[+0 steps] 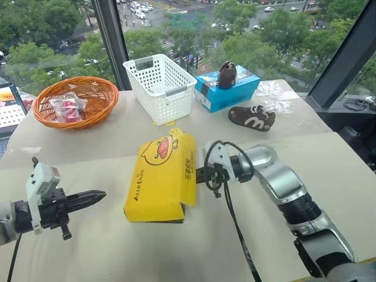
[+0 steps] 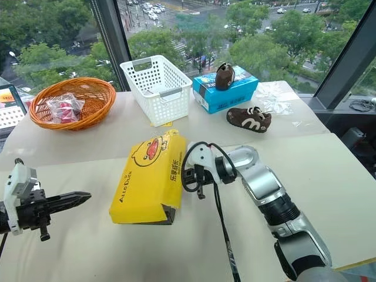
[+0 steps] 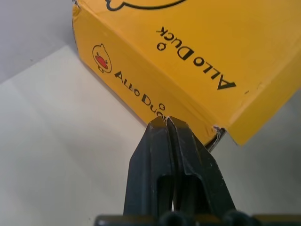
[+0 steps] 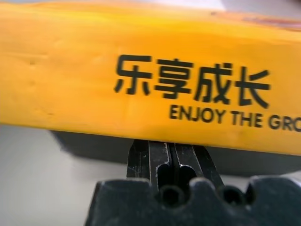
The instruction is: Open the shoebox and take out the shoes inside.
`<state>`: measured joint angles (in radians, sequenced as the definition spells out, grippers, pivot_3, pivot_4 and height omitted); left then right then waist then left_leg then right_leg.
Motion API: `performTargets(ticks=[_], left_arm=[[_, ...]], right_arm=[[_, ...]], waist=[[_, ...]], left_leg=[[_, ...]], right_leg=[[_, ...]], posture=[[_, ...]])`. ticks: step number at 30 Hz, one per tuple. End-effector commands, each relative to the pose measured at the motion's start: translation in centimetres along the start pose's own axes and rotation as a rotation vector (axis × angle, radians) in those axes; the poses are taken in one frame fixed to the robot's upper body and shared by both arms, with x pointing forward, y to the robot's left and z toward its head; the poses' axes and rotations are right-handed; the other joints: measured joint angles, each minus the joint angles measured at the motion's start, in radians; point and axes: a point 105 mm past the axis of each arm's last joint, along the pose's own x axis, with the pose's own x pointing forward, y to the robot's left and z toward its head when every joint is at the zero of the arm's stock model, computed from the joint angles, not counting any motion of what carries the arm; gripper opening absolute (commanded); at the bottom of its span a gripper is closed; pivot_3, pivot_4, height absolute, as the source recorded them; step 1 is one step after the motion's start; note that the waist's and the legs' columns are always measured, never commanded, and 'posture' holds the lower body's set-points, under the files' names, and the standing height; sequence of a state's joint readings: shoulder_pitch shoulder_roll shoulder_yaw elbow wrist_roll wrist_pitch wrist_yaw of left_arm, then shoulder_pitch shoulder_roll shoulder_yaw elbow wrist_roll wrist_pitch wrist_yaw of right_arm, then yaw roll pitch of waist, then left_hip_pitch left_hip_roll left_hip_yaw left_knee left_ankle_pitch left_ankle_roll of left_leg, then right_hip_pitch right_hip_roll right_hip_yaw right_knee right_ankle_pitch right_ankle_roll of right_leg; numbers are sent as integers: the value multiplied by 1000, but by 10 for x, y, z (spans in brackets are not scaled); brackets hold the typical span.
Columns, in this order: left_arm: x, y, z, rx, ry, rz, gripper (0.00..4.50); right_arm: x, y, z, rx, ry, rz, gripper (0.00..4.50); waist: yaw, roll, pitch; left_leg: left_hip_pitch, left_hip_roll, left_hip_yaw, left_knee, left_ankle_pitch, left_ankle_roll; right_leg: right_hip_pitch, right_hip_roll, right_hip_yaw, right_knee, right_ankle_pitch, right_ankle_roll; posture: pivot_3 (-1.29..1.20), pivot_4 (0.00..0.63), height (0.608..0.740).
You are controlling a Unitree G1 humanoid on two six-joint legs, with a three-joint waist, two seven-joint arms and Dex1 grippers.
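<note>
shoebox (image 1: 161, 176) between tools, right tool (image 1: 198, 174) under lid edge

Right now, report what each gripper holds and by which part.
Nothing is held. The left gripper is shut, short of the shoebox; the right gripper, shut, pokes under its lid's long edge.

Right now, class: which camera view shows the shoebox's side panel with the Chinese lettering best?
The right wrist view: the shoebox side panel spreads across it, its Chinese characters and "ENJOY THE" legible above the black base. The two eye views show the whole box, that lettering small. The left wrist view shows another corner, with "Allo Duck" lettering.
</note>
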<state>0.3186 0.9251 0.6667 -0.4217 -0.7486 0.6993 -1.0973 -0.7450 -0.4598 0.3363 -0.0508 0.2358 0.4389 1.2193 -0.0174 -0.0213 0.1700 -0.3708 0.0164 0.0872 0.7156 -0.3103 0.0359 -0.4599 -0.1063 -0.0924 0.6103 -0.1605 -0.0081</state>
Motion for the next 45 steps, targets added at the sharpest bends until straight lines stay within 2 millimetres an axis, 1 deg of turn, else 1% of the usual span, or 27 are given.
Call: performTargets(ticks=[1, 2, 6, 9, 11, 12, 13, 14, 15, 17, 18, 19, 21, 24, 27, 30, 32, 33, 34, 36, 38, 40, 42, 43, 45], left_arm=[[-22, -2, 10, 37, -36, 88, 92], [-27, -3, 10, 35, -38, 110, 92], [-49, -6, 9, 27, -51, 199, 92], [-60, -6, 10, 31, -51, 246, 92], [-64, -5, 11, 37, -54, 265, 92], [-65, -5, 12, 41, -57, 272, 92], [-66, -5, 13, 43, -59, 277, 92], [-67, -5, 13, 45, -61, 279, 92], [-67, -5, 14, 49, -64, 282, 92], [-69, -5, 16, 57, -68, 289, 92], [-70, -5, 17, 61, -67, 293, 92], [-71, -5, 17, 64, -66, 297, 92], [-75, -4, 17, 68, -59, 304, 92], [-77, -7, 17, 89, -23, 299, 92], [-67, -19, 22, 118, -6, 221, 92], [-57, -31, 32, 165, 4, 136, 92], [-55, -37, 40, 206, 19, 109, 92], [-58, -38, 45, 230, 18, 109, 92], [-65, -36, 56, 255, 3, 133, 92], [-82, -30, 74, 287, -28, 193, 92], [-93, -32, 82, 284, -45, 211, 92], [-110, -29, 68, 242, 10, 279, 92], [-122, -27, 58, 210, 42, 330, 92], [-125, -28, 56, 202, 46, 341, 92], [-138, -30, 42, 163, 73, 396, 92]], right_arm=[[-7, -13, 44, -97, -107, -12, 14], [-6, -16, 51, -113, -121, -8, 14], [7, -27, 98, -188, -254, 22, 14], [28, -29, 132, -227, -344, 56, 14], [49, -27, 144, -243, -356, 76, 14], [63, -24, 146, -253, -349, 91, 14], [72, -21, 147, -261, -344, 101, 14], [82, -19, 145, -263, -333, 110, 14], [95, -17, 140, -259, -309, 119, 14], [125, -13, 116, -249, -215, 133, 14], [133, -13, 104, -247, -173, 135, 14], [137, -15, 93, -243, -139, 126, 14], [137, -21, 81, -245, -108, 105, 14], [125, -28, 78, -233, -119, 83, 14], [101, -33, 80, -192, -161, 52, 14], [75, -39, 70, -158, -149, -5, 14], [63, -40, 61, -141, -124, -37, 14], [58, -40, 57, -133, -114, -50, 14], [52, -40, 53, -119, -106, -64, 14], [47, -38, 48, -109, -93, -75, 14], [46, -36, 47, -98, -89, -78, 14], [48, -35, 49, -88, -101, -76, 14], [50, -35, 51, -85, -111, -75, 14], [50, -35, 52, -84, -114, -75, 14], [53, -39, 55, -89, -122, -77, 14]], waist=[[-3, 0, 0], [-2, 0, 0], [0, 0, 0], [-1, 0, 0], [-1, 0, 0], [-2, 0, 0], [-2, 0, 0], [-1, 0, 0], [0, 0, 0], [-1, 0, 0], [-3, -2, -1], [-3, -3, -1], [0, -6, -1], [0, -6, -1], [0, -7, -1], [-1, -7, -1], [-2, -7, -1], [-2, -7, -1], [-4, -7, -1], [-7, -7, -1], [-16, -7, -1], [-25, -5, 0], [-34, -3, 1], [-32, -3, 1], [-29, -4, 1]], left_leg=[[0, 0, 0, 0, 0, 0], [0, 0, 0, 0, 0, 0], [1, 0, 0, -1, 0, 0], [0, 0, -1, -1, 0, 0], [0, 0, -1, -2, 0, -1], [1, 0, -1, -2, 1, -1], [1, 0, -1, -2, 1, -1], [1, 0, -1, -2, 1, -1], [1, 0, -2, -2, 1, -2], [1, 0, -2, -2, 1, -2], [1, 0, -2, -2, 1, -2], [1, 0, -2, -2, 1, -2], [0, 0, -2, -2, 1, -2], [-1, -1, -2, -1, 1, -2], [-1, 0, -3, -2, 1, -3], [-1, 0, -4, -3, 0, -4], [-1, 0, -4, -3, 0, -4], [-1, 0, -4, -3, 0, -4], [0, 0, -4, -3, 0, -4], [0, 0, -3, -3, 1, -5], [1, 1, -4, -3, 2, -7], [1, 1, -3, -4, 2, -7], [2, 2, -1, -5, 2, -8], [2, 2, -1, -5, 3, -8], [2, 6, -2, -5, 3, -11]], right_leg=[[0, 0, 0, 0, 0, 0], [0, 0, 0, 0, 0, 0], [0, 0, 0, 0, 0, -1], [0, 0, -1, 0, 0, -1], [-1, 0, -1, 1, -1, -1], [0, 0, -1, 1, -1, -2], [0, 0, -1, 1, -1, -2], [0, 0, -2, 1, -1, -2], [0, 0, -2, 1, -1, -2], [0, 0, -2, 1, -1, -2], [0, 0, -2, 1, -1, -2], [0, 0, -2, 1, -1, -2], [0, -1, -2, 1, -1, -2], [0, -2, -3, 0, -1, -2], [0, -1, -3, 0, -1, -2], [0, -1, -4, 0, -2, -3], [0, 0, -4, 0, -2, -3], [0, 0, -3, 0, -2, -3], [0, 0, -3, 0, -2, -3], [0, 1, -3, 1, -2, -3], [-1, 2, -3, 1, -2, -3], [0, 3, -2, 1, -4, 0], [-1, 4, 0, 1, -6, 2], [-1, 5, 0, 1, -6, 0], [-1, 8, -1, 1, -5, -4]], posture=[[0, 150, 731], [0, 150, 731], [0, 150, 731], [0, 150, 731], [0, 150, 731], [0, 150, 731], [0, 150, 731], [0, 150, 731], [0, 150, 731], [0, 150, 731], [0, 150, 731], [0, 150, 731], [0, 150, 731], [0, 150, 731], [0, 150, 731], [0, 150, 731], [0, 150, 731], [0, 150, 731], [0, 150, 731], [0, 150, 731], [0, 150, 731], [0, 150, 731], [0, 150, 731], [0, 150, 731], [0, 150, 731]])
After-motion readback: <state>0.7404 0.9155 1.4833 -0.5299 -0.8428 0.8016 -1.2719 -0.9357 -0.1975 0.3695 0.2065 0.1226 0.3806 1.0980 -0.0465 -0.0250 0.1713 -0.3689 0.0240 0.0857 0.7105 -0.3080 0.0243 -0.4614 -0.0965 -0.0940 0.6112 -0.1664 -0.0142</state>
